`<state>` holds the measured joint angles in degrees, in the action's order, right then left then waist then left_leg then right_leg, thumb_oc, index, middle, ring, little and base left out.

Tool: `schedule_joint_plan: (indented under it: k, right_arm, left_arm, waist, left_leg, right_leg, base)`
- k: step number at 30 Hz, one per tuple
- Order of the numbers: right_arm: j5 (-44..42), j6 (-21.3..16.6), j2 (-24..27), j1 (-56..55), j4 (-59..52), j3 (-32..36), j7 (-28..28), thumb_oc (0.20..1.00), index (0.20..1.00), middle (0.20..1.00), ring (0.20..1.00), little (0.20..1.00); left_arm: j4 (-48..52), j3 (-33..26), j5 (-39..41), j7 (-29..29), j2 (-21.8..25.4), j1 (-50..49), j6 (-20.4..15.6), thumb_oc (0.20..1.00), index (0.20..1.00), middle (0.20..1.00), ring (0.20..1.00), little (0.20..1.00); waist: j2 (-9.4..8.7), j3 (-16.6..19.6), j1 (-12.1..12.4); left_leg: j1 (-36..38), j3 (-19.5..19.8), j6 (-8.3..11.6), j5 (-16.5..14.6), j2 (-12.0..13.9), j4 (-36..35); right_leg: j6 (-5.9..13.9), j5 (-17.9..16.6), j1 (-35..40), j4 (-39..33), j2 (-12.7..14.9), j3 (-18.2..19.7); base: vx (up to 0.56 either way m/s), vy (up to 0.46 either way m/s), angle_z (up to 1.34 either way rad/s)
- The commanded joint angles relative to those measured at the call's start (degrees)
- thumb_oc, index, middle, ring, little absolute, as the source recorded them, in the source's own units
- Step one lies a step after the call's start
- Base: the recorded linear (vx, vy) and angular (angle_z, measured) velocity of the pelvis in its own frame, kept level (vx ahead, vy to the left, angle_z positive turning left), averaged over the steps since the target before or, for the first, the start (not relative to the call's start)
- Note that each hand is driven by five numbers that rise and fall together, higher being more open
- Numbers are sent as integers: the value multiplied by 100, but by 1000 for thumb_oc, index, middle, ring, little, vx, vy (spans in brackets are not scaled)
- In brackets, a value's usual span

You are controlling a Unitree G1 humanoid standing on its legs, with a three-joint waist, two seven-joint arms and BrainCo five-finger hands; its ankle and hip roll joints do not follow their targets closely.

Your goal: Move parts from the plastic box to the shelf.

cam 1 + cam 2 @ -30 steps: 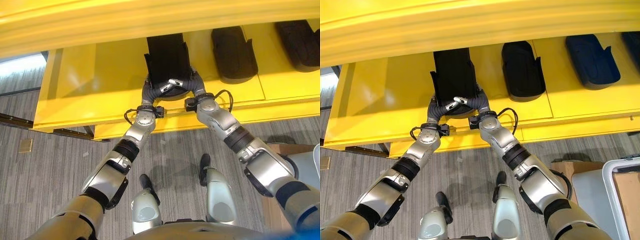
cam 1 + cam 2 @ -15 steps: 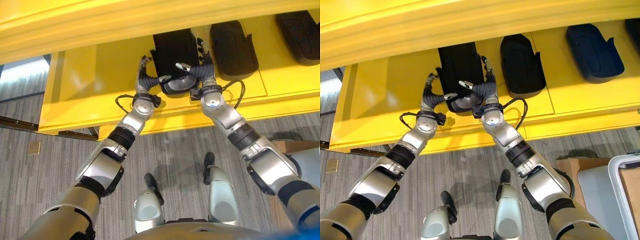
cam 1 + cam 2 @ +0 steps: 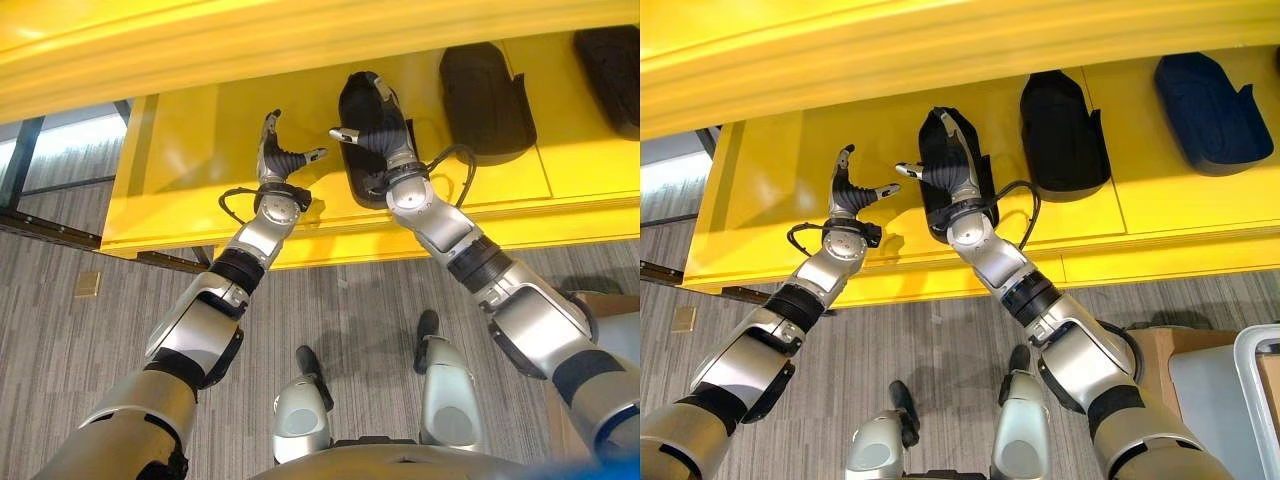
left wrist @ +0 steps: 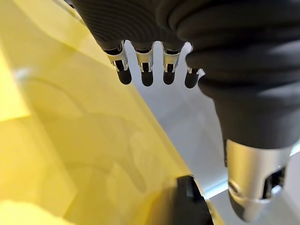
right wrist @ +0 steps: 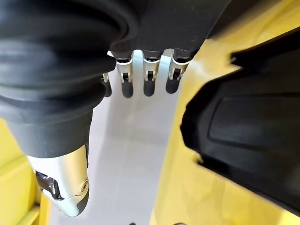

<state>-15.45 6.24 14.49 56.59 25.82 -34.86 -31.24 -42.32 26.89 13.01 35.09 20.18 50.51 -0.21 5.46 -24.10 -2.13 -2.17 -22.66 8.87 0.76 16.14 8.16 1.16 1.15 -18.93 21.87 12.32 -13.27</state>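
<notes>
Three moulded parts lay in a row on the bright yellow shelf (image 3: 770, 190) in the right eye view: a black moulded plastic part (image 3: 940, 140) at the left of the row, a second black moulded part (image 3: 1060, 135) just to its right, and a dark blue moulded part (image 3: 1210, 110) further right, each apart from its neighbour. The left eye view caught the edge of one more dark part (image 3: 612, 60) at its far right, cut off by the frame, though whether it was the dark blue one could not be told. The robot's right hand (image 3: 958, 170) was over the leftmost black part, fingers straight and relaxed, thumb spread out to the left, not curled round anything; its wrist view showed a row of straight dark-tipped fingers (image 5: 149, 84) with a black part (image 5: 248, 136) lying on the yellow surface just beside them. The left hand (image 3: 848, 190) was held up over bare yellow shelf to the left of that part, well clear of it, fingers extended and thumb splayed toward the right, holding nothing; its own wrist view showed the fingers (image 4: 146, 70) straight above the yellow surface. At the lower right corner of the right eye view stood a pale plastic box (image 3: 1250, 370) on the grey carpet floor (image 3: 930, 330), with a brown cardboard box (image 3: 1155, 350) just to its left; what the plastic box held could not be made out.
</notes>
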Motion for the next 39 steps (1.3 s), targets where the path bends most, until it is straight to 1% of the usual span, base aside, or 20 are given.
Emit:
schedule_joint_plan:
  k: [1, 5, 8, 9, 10, 11, 12, 15, 16, 17, 19, 21, 23, 24, 26, 28, 31, 34, 35, 39]
  right_arm:
    - [-43, -625, -322, 825, 165, 100, -104, 1000, 1000, 1000, 1000, 1000]
    - [71, -891, -288, 696, -206, 164, 108, 1000, 1000, 1000, 1000, 1000]
    - [379, -898, -254, 535, -717, 196, 339, 1000, 1000, 1000, 1000, 1000]
    - [589, -898, -230, 352, -1181, 218, 646, 1000, 1000, 1000, 1000, 1000]
    - [675, -900, -227, 287, -1295, 216, 728, 1000, 1000, 1000, 1000, 1000]
    - [1046, -919, -191, 147, -1559, 201, 976, 1000, 1000, 1000, 1000, 1000]
    - [1227, -807, -81, -53, -1930, 203, 1244, 1000, 1000, 1000, 1000, 1000]
    - [1925, -677, 294, -587, -2747, 239, 1767, 1000, 1000, 1000, 1000, 1000]
    - [1933, -665, 298, -620, -2775, 240, 1779, 1000, 1000, 1000, 1000, 1000]
    - [2148, -820, 921, -1457, -3570, 485, 2370, 1000, 1000, 1000, 1000, 1000]
    - [2233, -874, 1377, -2104, -4074, 767, 2650, 1000, 1000, 1000, 1000, 1000]
    - [2312, -1230, 1938, -3274, -4654, 1416, 3073, 1000, 1000, 1000, 1000, 1000]
    - [2445, -1416, 2160, -3687, -4777, 1701, 3240, 1000, 1000, 1000, 1000, 1000]
    - [2492, -1722, 2428, -4200, -4865, 2063, 3459, 1000, 1000, 1000, 1000, 1000]
    - [2572, -1980, 2770, -4877, -4968, 2497, 3720, 1000, 1000, 1000, 1000, 1000]
    - [2650, -2085, 3062, -5447, -5070, 2948, 3818, 1000, 1000, 1000, 1000, 1000]
    - [2667, -2080, 3411, -5974, -5104, 3308, 3846, 1000, 1000, 1000, 1000, 1000]
    - [2796, -2144, 3626, -6213, -5010, 3406, 3716, 1000, 1000, 1000, 1000, 1000]
    - [2887, -2033, 3762, -6237, -4985, 3390, 3670, 1000, 1000, 1000, 1000, 1000]
    - [2875, -1911, 3951, -6082, -4862, 3198, 3689, 1000, 1000, 1000, 1000, 1000]
  left_arm:
    - [82, -37, 51, 337, 114, 339, -345, 1000, 1000, 1000, 1000, 1000]
    - [345, -101, 23, 366, 181, 152, -585, 1000, 1000, 1000, 1000, 1000]
    - [687, -159, -13, 436, 217, -111, -730, 1000, 1000, 1000, 1000, 1000]
    - [1014, -308, -34, 365, 201, -431, -869, 1000, 1000, 1000, 1000, 1000]
    - [1104, -338, -23, 354, 192, -523, -909, 1000, 1000, 1000, 1000, 1000]
    - [1298, -432, 44, 261, 154, -742, -1069, 1000, 1000, 1000, 1000, 1000]
    - [1603, -556, 19, 185, 110, -1029, -1135, 1000, 1000, 1000, 1000, 1000]
    - [2337, -821, 18, -76, 26, -1721, -1227, 1000, 1000, 1000, 1000, 1000]
    - [2363, -824, 16, -82, 24, -1752, -1215, 1000, 1000, 1000, 1000, 1000]
    - [3162, -1075, 98, -411, 23, -2459, -1110, 1000, 1000, 1000, 1000, 1000]
    - [3657, -1251, 193, -572, 71, -2938, -1051, 1000, 1000, 1000, 1000, 1000]
    - [4385, -1571, 349, -873, 212, -3672, -945, 1000, 1000, 1000, 1000, 1000]
    - [4610, -1700, 459, -1072, 252, -3962, -940, 1000, 1000, 1000, 1000, 1000]
    - [4878, -1868, 575, -1237, 330, -4277, -959, 1000, 1000, 1000, 1000, 1000]
    - [5184, -2055, 627, -1561, 478, -4700, -1036, 1000, 1000, 1000, 1000, 1000]
    - [5439, -2283, 714, -1745, 621, -5111, -1071, 1000, 1000, 1000, 1000, 1000]
    - [5638, -2505, 898, -1895, 820, -5521, -1171, 1000, 1000, 1000, 1000, 1000]
    - [5749, -2611, 834, -2051, 1016, -5713, -1310, 1000, 1000, 1000, 1000, 1000]
    - [5822, -2647, 764, -2114, 1170, -5768, -1378, 1000, 1000, 1000, 1000, 1000]
    - [5816, -2638, 706, -2182, 1349, -5745, -1499, 1000, 1000, 1000, 1000, 1000]
  waist:
    - [-257, 161, -2]
    - [-273, 202, 14]
    - [-290, 240, 21]
    - [-310, 282, 33]
    - [-310, 319, 41]
    - [-329, 356, 46]
    - [-355, 406, 48]
    - [-410, 545, 53]
    - [-406, 558, 52]
    - [-479, 677, 33]
    - [-534, 761, -9]
    - [-619, 865, -94]
    - [-660, 912, -125]
    - [-705, 915, -171]
    - [-761, 925, -210]
    - [-821, 926, -242]
    - [-896, 912, -261]
    - [-934, 889, -233]
    - [-947, 869, -193]
    - [-949, 842, -133]
  left_leg:
    - [-364, 310, -154, -6, -14, 209]
    - [-302, 328, -150, -4, -37, 155]
    - [-234, 330, -150, -8, -45, 107]
    - [-182, 336, -150, -25, -53, 86]
    - [-180, 329, -150, -7, -47, 61]
    - [-131, 334, -157, -13, -54, 32]
    - [-72, 329, -159, -22, -59, 1]
    - [45, 330, -162, -33, -45, -63]
    - [54, 329, -161, -32, -45, -68]
    - [175, 325, -174, -52, -36, -113]
    - [240, 306, -179, -48, -13, -150]
    - [366, 238, -187, -75, 13, -191]
    - [404, 192, -194, -82, 26, -223]
    - [471, 161, -201, -122, 18, -240]
    - [504, 103, -215, -138, 16, -258]
    - [518, 52, -221, -152, 13, -274]
    - [515, -15, -224, -142, 5, -325]
    - [493, -39, -226, -113, 0, -372]
    - [470, -42, -227, -101, -5, -393]
    - [447, -37, -214, -71, 3, -418]
  right_leg:
    - [230, 474, 823, -559, 18, -54]
    - [235, 479, 919, -632, -3, -64]
    - [242, 487, 1000, -684, -13, -75]
    - [245, 507, 1079, -726, -23, -87]
    - [239, 481, 1088, -768, -42, -90]
    - [246, 492, 1154, -802, -46, -105]
    - [253, 498, 1245, -864, -51, -121]
    - [275, 496, 1413, -967, -62, -165]
    - [276, 494, 1424, -975, -64, -166]
    - [318, 494, 1563, -1025, -65, -197]
    - [341, 477, 1630, -1057, -72, -213]
    - [373, 475, 1759, -1108, -91, -216]
    - [387, 452, 1799, -1155, -111, -221]
    - [419, 471, 1864, -1167, -104, -209]
    - [446, 455, 1897, -1199, -113, -200]
    - [471, 438, 1900, -1229, -127, -185]
    - [510, 402, 1880, -1290, -132, -175]
    - [538, 366, 1865, -1341, -138, -181]
    - [555, 348, 1858, -1370, -138, -200]
    - [566, 325, 1861, -1419, -141, -240]
  base:
    - [-19, 0, 4]
    - [-3, -1, 2]
    - [11, -2, 5]
    - [9, -4, 5]
    - [16, -5, 4]
    - [33, -9, 3]
    - [42, -8, 3]
    - [59, -9, 6]
    - [62, -16, 3]
    - [58, -17, 3]
    - [73, -23, 4]
    - [62, -37, 0]
    - [15, -29, -10]
    - [-1, -23, -15]
    - [-22, -31, -7]
    - [-43, -33, -4]
    - [-77, -18, -7]
    - [-76, -26, -4]
    - [-56, -18, 2]
    - [-31, -7, 2]
